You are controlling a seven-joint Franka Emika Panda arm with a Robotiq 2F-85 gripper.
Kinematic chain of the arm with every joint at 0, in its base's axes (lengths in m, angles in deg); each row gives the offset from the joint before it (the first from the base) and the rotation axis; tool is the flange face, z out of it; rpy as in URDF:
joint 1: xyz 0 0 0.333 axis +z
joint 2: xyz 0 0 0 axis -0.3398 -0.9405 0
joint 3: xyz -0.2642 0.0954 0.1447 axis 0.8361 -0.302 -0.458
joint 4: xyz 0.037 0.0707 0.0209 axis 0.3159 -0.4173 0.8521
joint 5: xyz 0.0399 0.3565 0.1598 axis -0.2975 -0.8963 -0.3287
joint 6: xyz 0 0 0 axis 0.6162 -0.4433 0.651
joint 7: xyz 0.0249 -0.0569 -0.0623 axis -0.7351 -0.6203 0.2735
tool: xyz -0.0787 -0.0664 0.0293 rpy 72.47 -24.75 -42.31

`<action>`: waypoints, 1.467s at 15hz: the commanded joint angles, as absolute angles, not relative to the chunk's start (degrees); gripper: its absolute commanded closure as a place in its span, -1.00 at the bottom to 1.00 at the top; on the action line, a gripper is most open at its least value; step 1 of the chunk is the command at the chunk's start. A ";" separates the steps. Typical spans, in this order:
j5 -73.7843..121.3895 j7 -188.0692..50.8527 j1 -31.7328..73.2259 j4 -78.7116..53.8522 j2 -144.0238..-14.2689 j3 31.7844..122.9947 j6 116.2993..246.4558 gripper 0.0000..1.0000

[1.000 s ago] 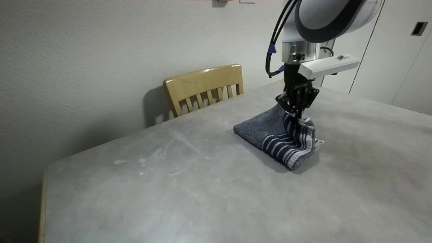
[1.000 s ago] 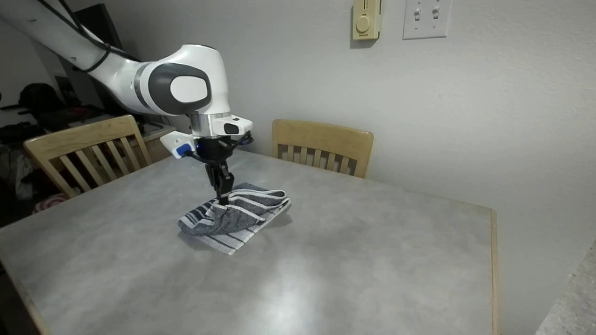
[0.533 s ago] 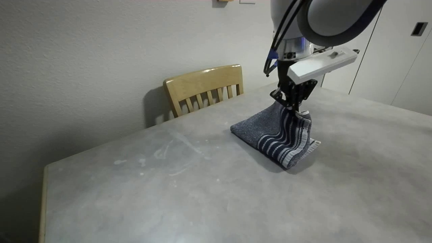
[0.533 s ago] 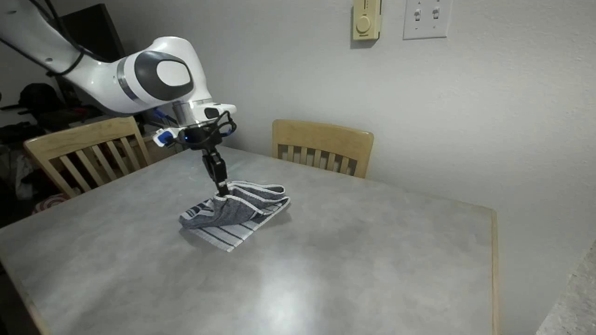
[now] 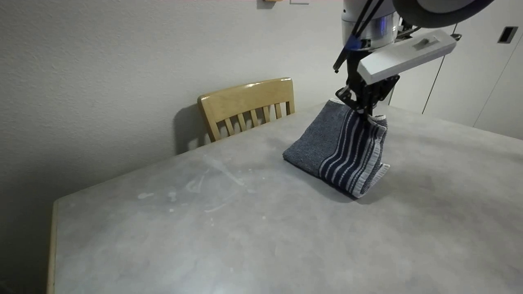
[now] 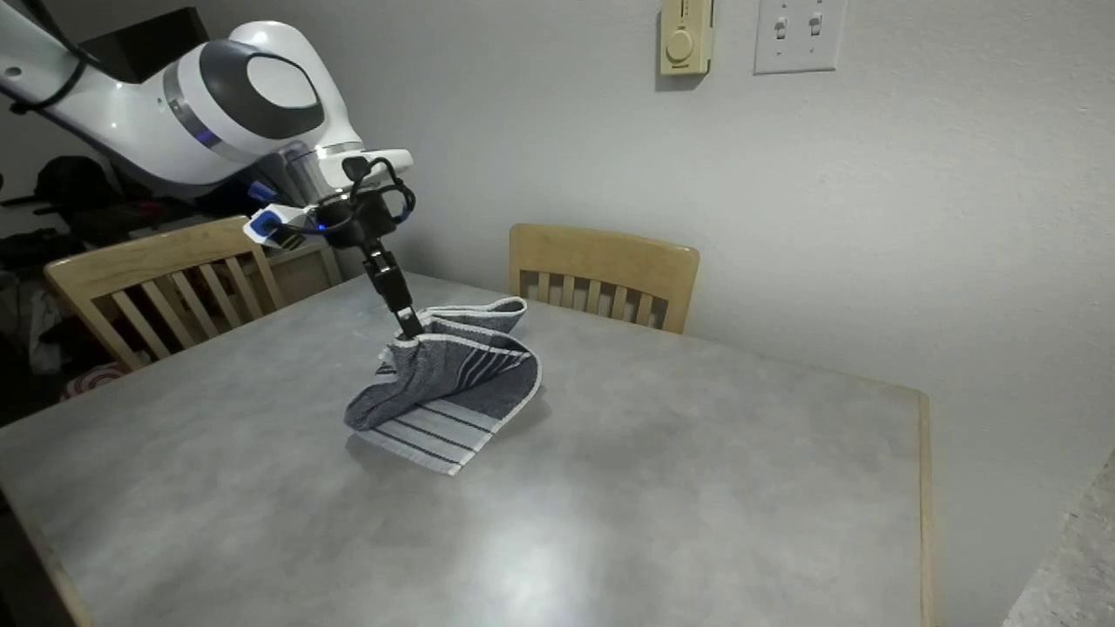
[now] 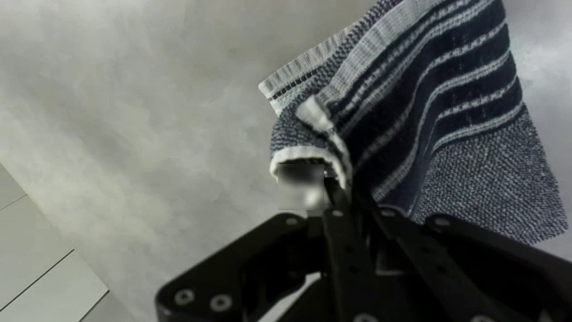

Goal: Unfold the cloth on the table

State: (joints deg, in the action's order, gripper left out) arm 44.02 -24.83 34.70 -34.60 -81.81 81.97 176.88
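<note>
The cloth [image 5: 316, 145], blue-grey with dark and white stripes near one end, is partly lifted off the pale grey table [image 5: 196, 237]. My gripper [image 5: 365, 115] is shut on its upper layer by the pale hemmed edge. In an exterior view the cloth [image 6: 427, 374] hangs in loose folds from the tilted gripper [image 6: 412, 331], while a lower striped layer lies flat on the table [image 6: 697, 488]. Seen from the wrist, the cloth [image 7: 482, 179] runs up and right from the gripper [image 7: 351, 190]; hem curls around the dark fingertips, which partly hide the pinched spot.
A wooden slat-back chair [image 5: 249, 100] stands at the table's wall side, close behind the cloth. Another chair [image 6: 165, 270] is beyond the table, near the arm. The table's wooden edge [image 6: 925, 505] runs along one end.
My gripper has risen from near the tabletop and leaned over, drawing the cloth's upper layer higher. The lower striped layer stays on the table, and more of it shows.
</note>
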 commanded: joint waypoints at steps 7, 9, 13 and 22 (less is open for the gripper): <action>49.77 -24.53 34.38 -36.49 -80.15 78.33 177.03 0.96; 52.31 -24.61 34.85 -36.02 -80.32 77.68 176.32 0.96; 56.19 -25.50 34.74 -36.03 -80.44 76.45 176.68 0.96; 57.89 -28.11 33.43 -36.22 -80.45 75.39 175.94 0.96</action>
State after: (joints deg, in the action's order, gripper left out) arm 57.25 -26.54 34.91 -35.50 -81.12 75.94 176.55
